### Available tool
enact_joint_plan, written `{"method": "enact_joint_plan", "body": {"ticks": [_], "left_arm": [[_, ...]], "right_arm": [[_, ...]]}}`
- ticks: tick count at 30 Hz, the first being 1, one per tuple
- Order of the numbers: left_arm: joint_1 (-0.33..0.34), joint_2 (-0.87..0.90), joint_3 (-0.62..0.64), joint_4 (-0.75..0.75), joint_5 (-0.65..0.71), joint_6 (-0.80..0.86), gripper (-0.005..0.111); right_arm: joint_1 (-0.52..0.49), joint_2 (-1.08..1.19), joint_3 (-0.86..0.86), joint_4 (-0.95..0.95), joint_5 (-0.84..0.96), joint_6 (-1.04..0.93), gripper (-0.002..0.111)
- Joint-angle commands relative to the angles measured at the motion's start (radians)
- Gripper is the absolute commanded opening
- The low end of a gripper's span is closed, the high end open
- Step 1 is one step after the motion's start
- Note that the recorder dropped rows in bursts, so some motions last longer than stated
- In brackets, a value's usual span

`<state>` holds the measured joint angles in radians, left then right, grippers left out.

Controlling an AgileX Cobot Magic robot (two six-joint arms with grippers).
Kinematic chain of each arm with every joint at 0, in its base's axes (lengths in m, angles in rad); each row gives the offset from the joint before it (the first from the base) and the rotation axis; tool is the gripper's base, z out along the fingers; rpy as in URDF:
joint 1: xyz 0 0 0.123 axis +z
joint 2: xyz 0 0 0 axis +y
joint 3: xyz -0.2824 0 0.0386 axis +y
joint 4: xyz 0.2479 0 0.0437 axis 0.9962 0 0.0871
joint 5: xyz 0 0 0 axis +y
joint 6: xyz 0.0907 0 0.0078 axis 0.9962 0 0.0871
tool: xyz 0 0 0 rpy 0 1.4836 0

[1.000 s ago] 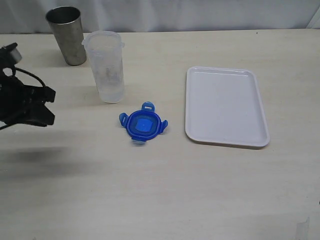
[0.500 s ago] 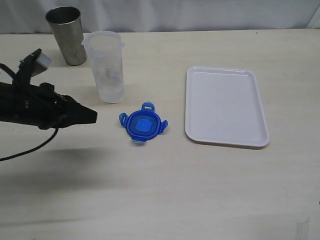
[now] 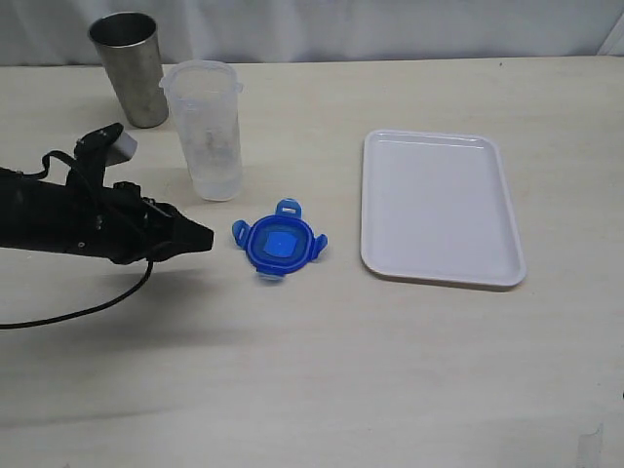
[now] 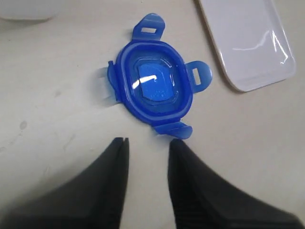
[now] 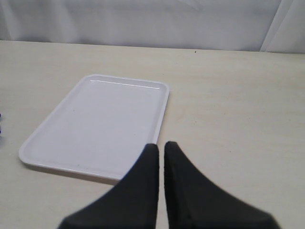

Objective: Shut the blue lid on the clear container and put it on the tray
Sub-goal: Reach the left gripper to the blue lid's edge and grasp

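Observation:
The blue lid (image 3: 279,243) lies flat on the table, its flaps spread; the left wrist view shows the blue lid (image 4: 152,87) from above. The clear container (image 3: 206,130) stands upright and uncovered just behind it. To the right lies the white tray (image 3: 439,208), with nothing on it. My left gripper (image 3: 200,237) hovers just left of the lid, and the left gripper (image 4: 148,142) is open with bare table between its fingers, one tip close to a lid flap. The right gripper (image 5: 161,146) is shut and holds nothing, near the tray (image 5: 95,124); it is outside the exterior view.
A grey metal cup (image 3: 130,68) stands at the back left, beside the clear container. The left arm's cable (image 3: 88,310) loops over the table in front of the arm. A pale wall runs along the table's far edge.
The left arm has swung in from the left edge toward the lid, and its fingers have parted. The lid, container and tray have not moved.

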<state>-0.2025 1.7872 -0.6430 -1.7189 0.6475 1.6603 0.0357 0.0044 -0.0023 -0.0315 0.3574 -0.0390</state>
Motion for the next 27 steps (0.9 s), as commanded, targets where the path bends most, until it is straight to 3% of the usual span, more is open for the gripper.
{"method": "enact_joint_plan", "body": {"ticks": [1,11,18,27], "left_arm": [[-0.008,0.045,-0.018,-0.026,0.027,0.043,0.048],[-0.037,0.1,-0.064,-0.026,0.036,0.092,0.048],[-0.17,0.102,-0.123,-0.026,-0.316,0.083,0.048],[-0.195,0.108,-0.188,-0.026,-0.23,-0.032,0.048]], "right_arm": [[0.002,-0.004,0.002,0.002,-0.011,0.002,0.004],[0.002,-0.004,0.002,0.002,-0.011,0.002,0.004],[0.002,-0.004,0.002,0.002,-0.011,0.002,0.004],[0.002,-0.004,0.002,0.002,-0.011,0.002,0.004]]}}
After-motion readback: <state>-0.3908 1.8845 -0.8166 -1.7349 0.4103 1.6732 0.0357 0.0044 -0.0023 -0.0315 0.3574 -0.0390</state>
